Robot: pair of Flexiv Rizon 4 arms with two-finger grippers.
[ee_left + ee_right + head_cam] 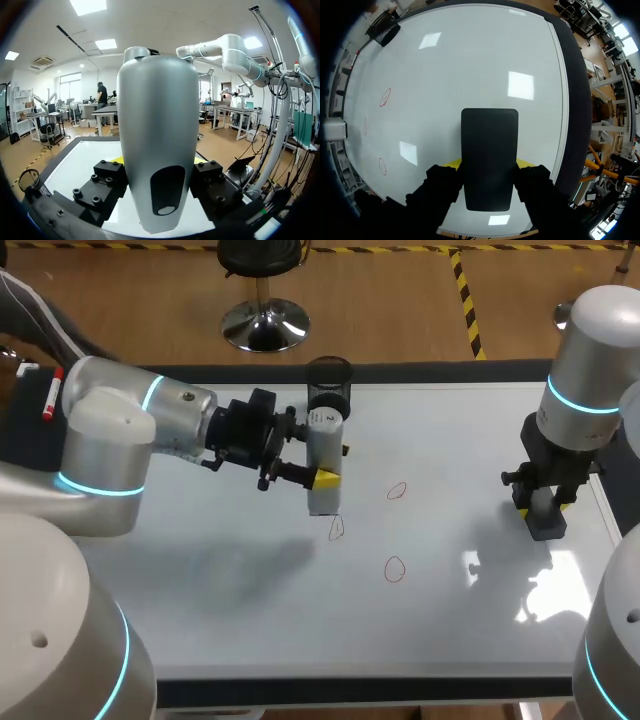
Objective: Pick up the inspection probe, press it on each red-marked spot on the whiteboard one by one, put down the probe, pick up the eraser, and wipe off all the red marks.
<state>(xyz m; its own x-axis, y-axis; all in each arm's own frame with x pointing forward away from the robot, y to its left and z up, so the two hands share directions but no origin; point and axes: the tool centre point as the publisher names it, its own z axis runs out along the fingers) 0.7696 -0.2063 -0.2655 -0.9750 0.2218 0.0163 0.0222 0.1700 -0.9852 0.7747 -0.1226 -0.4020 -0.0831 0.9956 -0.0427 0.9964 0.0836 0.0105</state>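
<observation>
White board (450, 440) bears red marks (395, 568); your left gripper (323, 478) clamps the probe (322, 445) beside one, your right gripper (545, 506) the eraser (547, 527).

three red marks (397, 490) (336, 528) (394, 568), one probe (322, 435), one eraser (547, 524), one black cup (329, 386), one whiteboard (450, 440), two claws (331, 466) (545, 506)

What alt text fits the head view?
Left pincer holds the probe upright over the whiteboard, its lower end beside one of three red marks. Right pincer grips the eraser near the board's right edge.
</observation>
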